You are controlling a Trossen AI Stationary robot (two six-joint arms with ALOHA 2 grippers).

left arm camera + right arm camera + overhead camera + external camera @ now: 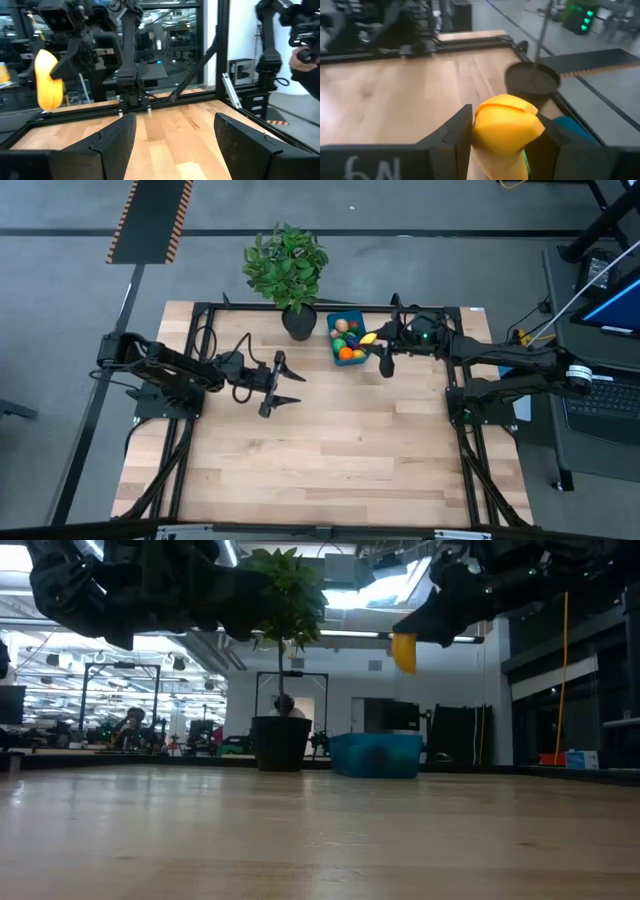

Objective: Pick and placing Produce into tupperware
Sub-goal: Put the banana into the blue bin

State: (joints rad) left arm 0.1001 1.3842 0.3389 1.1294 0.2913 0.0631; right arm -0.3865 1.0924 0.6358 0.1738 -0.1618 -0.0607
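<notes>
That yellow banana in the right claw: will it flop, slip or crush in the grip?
The banana looks like a moulded toy, so probably stiff and light. It hangs unbent from the right claw above the tupperware. Its smooth, curved skin could slip or swivel between the fingers.

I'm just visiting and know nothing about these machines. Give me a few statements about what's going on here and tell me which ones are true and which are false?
1. The right gripper holds a yellow banana. True.
2. The banana already lies inside the blue tupperware. False: it is still in the gripper, up in the air by the container.
3. The left gripper carries a fruit too. False: its fingers stand open with nothing between them, over the bare table.
4. The tupperware already has produce in it. True: several coloured pieces show inside.
5. The potted plant stands at the table's near edge. False: it stands at the far edge, beside the tupperware.
</notes>
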